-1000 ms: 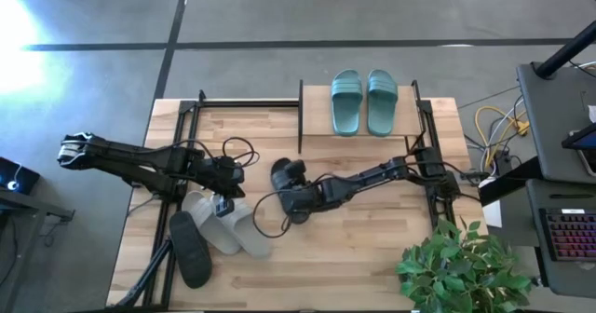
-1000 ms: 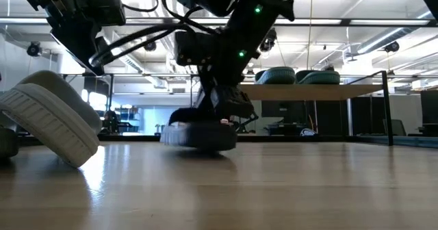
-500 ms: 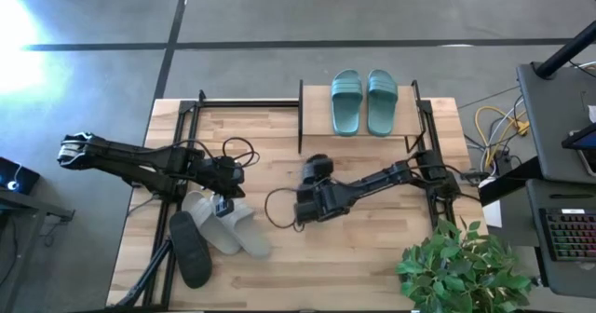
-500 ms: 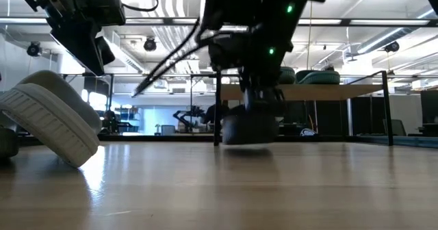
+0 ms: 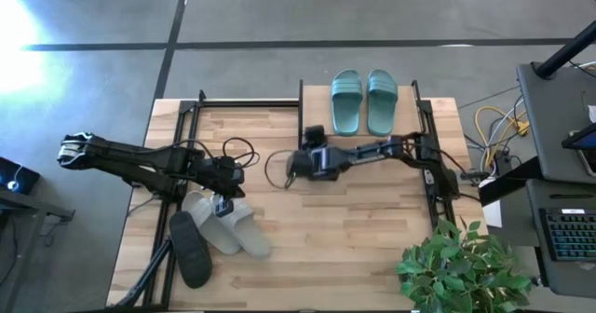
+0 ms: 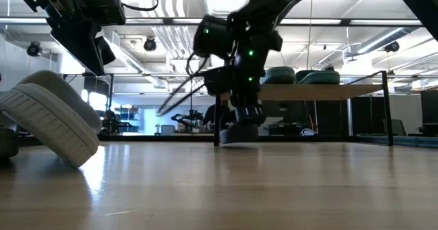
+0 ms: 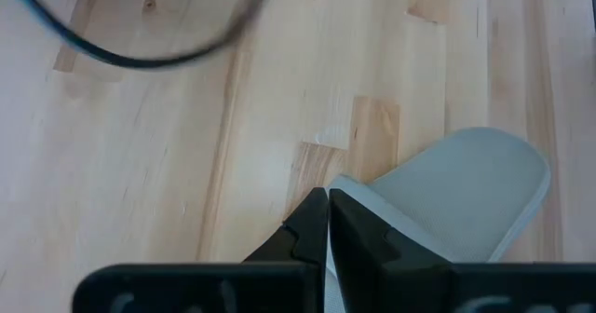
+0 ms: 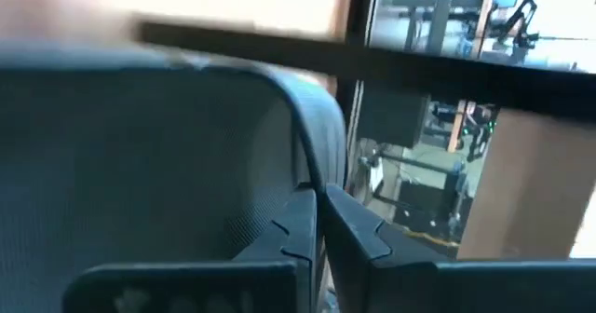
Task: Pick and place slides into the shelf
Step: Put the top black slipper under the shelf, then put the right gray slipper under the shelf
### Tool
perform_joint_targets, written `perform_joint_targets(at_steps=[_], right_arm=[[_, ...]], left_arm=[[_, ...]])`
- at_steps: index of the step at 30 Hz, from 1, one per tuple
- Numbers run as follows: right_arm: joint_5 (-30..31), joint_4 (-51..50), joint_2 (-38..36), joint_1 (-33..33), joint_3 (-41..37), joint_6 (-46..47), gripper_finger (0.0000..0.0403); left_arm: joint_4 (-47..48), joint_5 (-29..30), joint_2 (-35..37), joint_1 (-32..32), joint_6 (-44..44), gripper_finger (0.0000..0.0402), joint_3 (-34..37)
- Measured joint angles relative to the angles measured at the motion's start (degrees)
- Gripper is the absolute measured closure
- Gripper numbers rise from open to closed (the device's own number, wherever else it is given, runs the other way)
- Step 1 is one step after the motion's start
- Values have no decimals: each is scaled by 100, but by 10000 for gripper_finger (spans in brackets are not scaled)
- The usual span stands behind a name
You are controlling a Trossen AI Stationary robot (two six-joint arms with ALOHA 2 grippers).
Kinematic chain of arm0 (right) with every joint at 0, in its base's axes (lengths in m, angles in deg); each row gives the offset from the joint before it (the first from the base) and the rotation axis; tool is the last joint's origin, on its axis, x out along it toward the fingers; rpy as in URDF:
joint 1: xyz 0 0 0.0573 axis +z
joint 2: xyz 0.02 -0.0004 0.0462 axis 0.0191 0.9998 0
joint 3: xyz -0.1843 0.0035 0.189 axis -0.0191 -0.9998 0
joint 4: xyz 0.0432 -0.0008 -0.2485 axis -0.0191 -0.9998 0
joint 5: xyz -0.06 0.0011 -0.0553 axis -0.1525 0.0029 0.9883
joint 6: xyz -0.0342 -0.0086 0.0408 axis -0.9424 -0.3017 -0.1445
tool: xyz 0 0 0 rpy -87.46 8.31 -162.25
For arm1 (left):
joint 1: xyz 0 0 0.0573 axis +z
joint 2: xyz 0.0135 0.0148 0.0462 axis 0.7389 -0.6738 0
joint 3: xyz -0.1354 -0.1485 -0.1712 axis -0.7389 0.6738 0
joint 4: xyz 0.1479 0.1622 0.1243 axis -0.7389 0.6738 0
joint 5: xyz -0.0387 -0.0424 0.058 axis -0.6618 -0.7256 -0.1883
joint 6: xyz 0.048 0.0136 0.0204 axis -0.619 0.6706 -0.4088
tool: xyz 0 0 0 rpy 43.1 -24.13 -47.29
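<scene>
A grey concrete floor [image 5: 279,10] is seen around the wooden table [image 5: 354,229], crossed by dark seam lines. A bright glare patch [image 5: 19,38] is cast on the floor left of the table. Beside the table's right edge a leafy green plant [image 5: 456,266] is placed, with yellow cables [image 5: 494,127] and a desk carrying a keyboard [image 5: 568,234] further right. Beyond the table, ceiling strip lights [image 6: 383,38] and ductwork are visible.

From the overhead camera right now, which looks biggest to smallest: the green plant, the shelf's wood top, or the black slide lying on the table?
1. The green plant looks largest, though the picture edge cuts it off.
2. The shelf wood top comes second.
3. The black slide is plainly smallest.
</scene>
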Motion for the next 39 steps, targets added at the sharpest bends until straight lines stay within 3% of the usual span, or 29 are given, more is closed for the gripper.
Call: perform_joint_targets(at_steps=[7, 20, 35, 37, 39], right_arm=[[-11, -9, 0, -275, 0, 171, 367], [-63, -231, 0, -124, 0, 564, 288], [-84, -1206, -344, 518, 6, 1640, 246], [-506, -1331, -411, 712, 112, 2008, 246], [-1589, -1393, -464, 887, 319, 2494, 246]], left_arm=[[2, 0, 0, 0, 8, 402, 0], [0, 31, 0, 0, 10, 402, 0], [1, 48, 0, 0, 10, 402, 0], [7, 48, 0, 0, 10, 402, 0], [5, 48, 0, 0, 8, 402, 0]])
